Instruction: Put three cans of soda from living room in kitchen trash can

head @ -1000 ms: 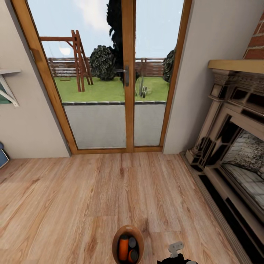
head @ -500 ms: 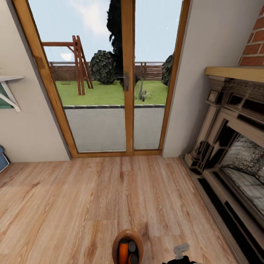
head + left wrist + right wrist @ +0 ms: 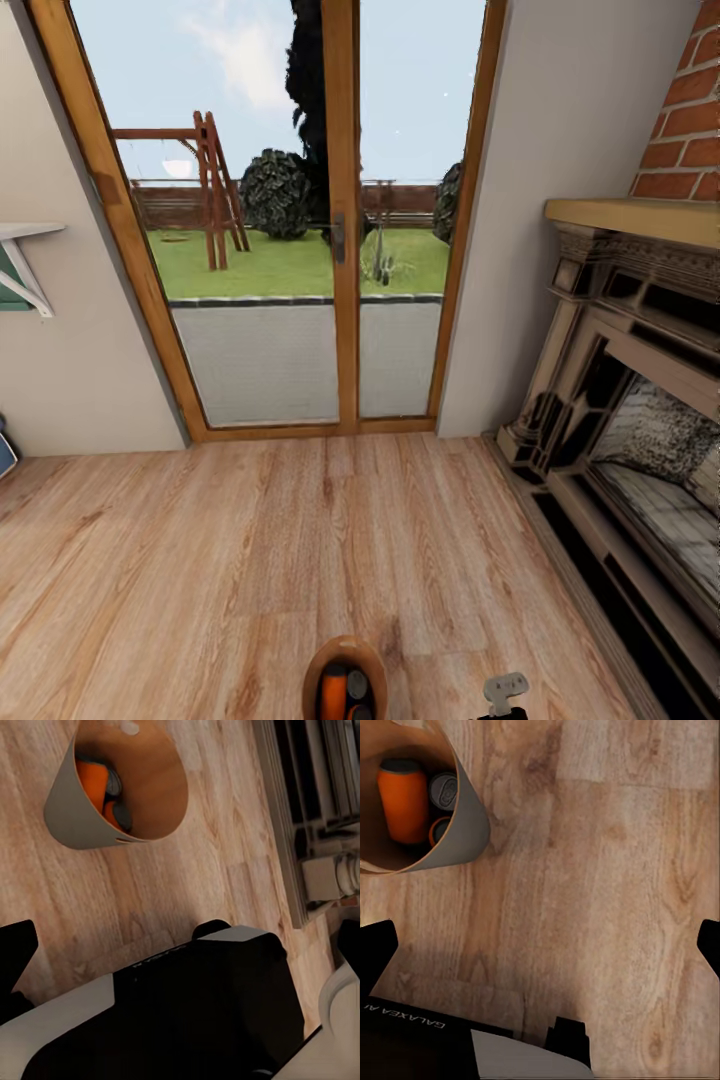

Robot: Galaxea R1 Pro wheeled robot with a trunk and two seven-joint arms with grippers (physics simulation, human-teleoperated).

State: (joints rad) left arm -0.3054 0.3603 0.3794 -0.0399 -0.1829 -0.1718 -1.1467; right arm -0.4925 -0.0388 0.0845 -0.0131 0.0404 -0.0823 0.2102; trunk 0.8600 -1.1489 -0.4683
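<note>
While the robot faces wood-framed glass doors (image 3: 340,230) in the living room, the tash can (image 3: 469,825) stands on the plank floor (image 3: 250,540), holding orange soda cans (image 3: 403,799). Right gripper (image 3: 505,690) sits just beside it, touching nothing; its jaw is open.

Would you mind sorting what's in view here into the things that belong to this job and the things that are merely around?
Job:
- tash can
- orange soda cans lying inside it

Merely around:
- glass doors
- fireplace
- wood floor
- wall shelf
</note>
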